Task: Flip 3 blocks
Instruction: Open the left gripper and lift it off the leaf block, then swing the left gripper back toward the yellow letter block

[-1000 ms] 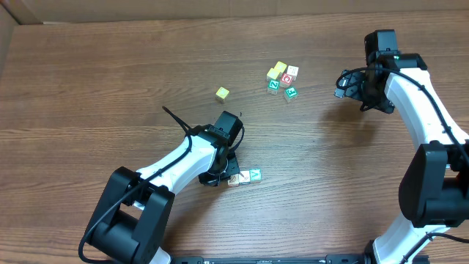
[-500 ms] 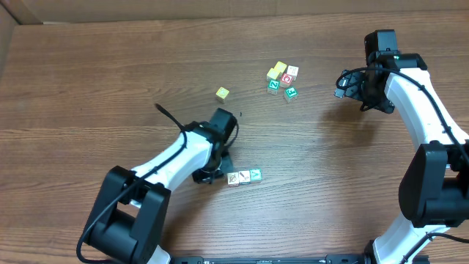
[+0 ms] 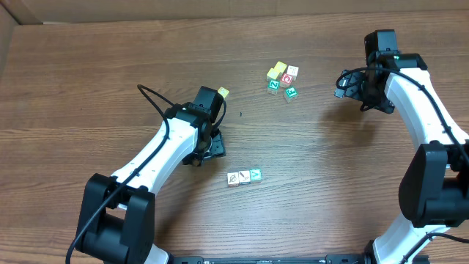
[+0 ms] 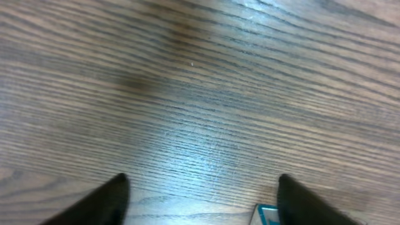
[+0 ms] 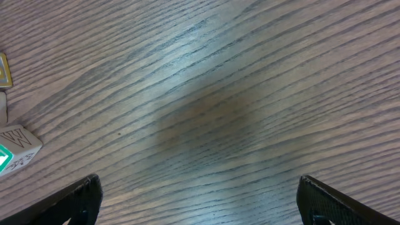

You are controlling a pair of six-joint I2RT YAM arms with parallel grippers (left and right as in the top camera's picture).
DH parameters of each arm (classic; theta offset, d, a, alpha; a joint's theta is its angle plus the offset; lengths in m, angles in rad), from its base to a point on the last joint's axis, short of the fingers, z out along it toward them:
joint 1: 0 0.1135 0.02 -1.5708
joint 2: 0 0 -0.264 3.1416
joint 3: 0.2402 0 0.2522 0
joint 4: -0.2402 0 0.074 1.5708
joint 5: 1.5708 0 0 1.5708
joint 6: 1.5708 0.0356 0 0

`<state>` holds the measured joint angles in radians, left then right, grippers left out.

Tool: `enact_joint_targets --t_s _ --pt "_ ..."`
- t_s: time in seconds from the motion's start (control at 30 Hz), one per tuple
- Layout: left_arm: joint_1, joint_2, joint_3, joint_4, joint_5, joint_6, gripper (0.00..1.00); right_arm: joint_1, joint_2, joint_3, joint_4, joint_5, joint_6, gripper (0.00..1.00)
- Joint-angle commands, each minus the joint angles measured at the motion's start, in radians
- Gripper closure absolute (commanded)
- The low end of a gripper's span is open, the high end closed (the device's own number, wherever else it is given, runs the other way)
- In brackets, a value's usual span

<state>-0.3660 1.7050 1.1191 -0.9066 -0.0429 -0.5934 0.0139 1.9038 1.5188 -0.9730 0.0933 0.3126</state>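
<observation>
Near the front middle of the table point(image 3: 88, 66), the blocks point(image 3: 244, 177) lie in a short row, touching side to side: two white-faced ones, and the teal block point(image 3: 255, 174) at the row's right end. The row's long axis runs left to right across the overhead view, its right end tipped slightly away from the robot. The left gripper point(image 3: 212, 147) hangs near the row but apart from it, off the white end, so the blocks lie to its right and a little closer to the robot's base. Its wrist view shows the left gripper point(image 4: 203, 206) with fingertips point(image 4: 106, 200) spread and only bare wood between them, holding nothing. A teal-edged corner point(image 4: 269, 215) peeks in at the bottom edge just inside the right fingertip, probably the white-faced block at the row's left end. The right gripper point(image 3: 343, 84) sits well apart at the far right, past the cluster of other cubes point(image 3: 283, 79), and its wrist view shows its fingers point(image 5: 75, 200) wide apart over empty wood. The left arm is plainly the nearer one, so any further flip would likely fall to it. That would mean reaching right and back toward the base, with the fingers set across the row's axis to take one block without nudging its neighbours. Which faces are already turned cannot be told from here.
</observation>
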Motion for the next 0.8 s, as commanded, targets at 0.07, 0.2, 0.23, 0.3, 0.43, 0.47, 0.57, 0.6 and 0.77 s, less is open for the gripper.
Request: enact_joint_targets --t_s 0.07,0.2,0.23,0.3,0.43,0.47,0.57,0.6,0.77 --pt "0.004 -0.012 0.012 0.011 -0.016 0.04 0.01 0.0 -0.032 0.018 0.002 0.011 -0.006 0.0" --pt "0.004 -0.012 0.012 0.024 -0.016 0.04 0.0 0.0 -0.032 0.018 0.002 0.011 -0.006 0.0" --pt "0.004 -0.012 0.012 0.023 -0.015 0.04 0.0 0.0 -0.032 0.018 0.002 0.011 -0.006 0.0" --pt "0.004 -0.012 0.012 0.024 -0.016 0.04 0.0 0.0 -0.032 0.018 0.002 0.011 -0.006 0.0" --pt "0.004 -0.012 0.012 0.024 -0.016 0.04 0.0 0.0 -0.032 0.018 0.002 0.011 -0.006 0.0" --pt "0.004 -0.012 0.012 0.024 -0.016 0.04 0.0 0.0 -0.032 0.018 0.002 0.011 -0.006 0.0" --pt "0.004 -0.012 0.012 0.024 -0.016 0.04 0.0 0.0 -0.032 0.018 0.002 0.011 -0.006 0.0" --pt "0.004 -0.012 0.012 0.024 -0.016 0.04 0.0 0.0 -0.032 0.018 0.002 0.011 -0.006 0.0" --pt "0.004 -0.012 0.012 0.024 -0.016 0.04 0.0 0.0 -0.032 0.018 0.002 0.011 -0.006 0.0"
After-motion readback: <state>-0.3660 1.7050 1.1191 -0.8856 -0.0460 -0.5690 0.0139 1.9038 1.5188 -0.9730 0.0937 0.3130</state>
